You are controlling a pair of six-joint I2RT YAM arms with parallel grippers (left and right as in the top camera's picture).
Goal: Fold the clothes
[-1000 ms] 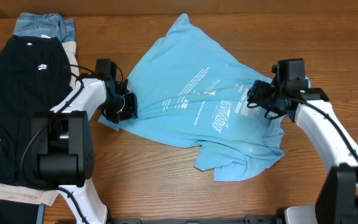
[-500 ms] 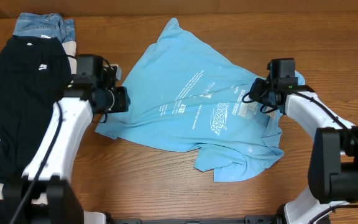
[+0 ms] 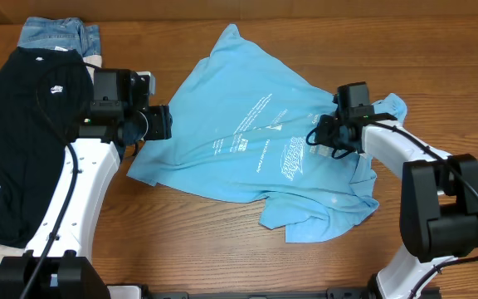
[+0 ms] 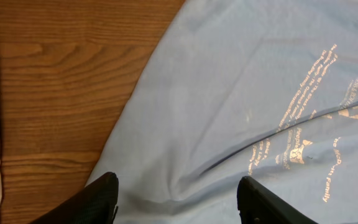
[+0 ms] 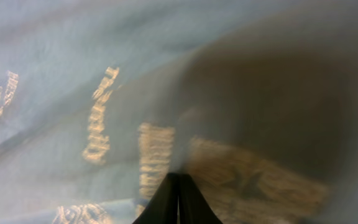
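We saw the T-shirt (image 3: 247, 124) lying slantwise, long axis from far-left to near-right; left end effector (image 3: 158, 123) was released, right end effector (image 3: 320, 137) clenched its fabric.

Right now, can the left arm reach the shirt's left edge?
Probably yes. The left gripper hangs open well above the shirt near that edge, with nothing between its fingers and the cloth. The black tee lies off to the side, clear of the way.
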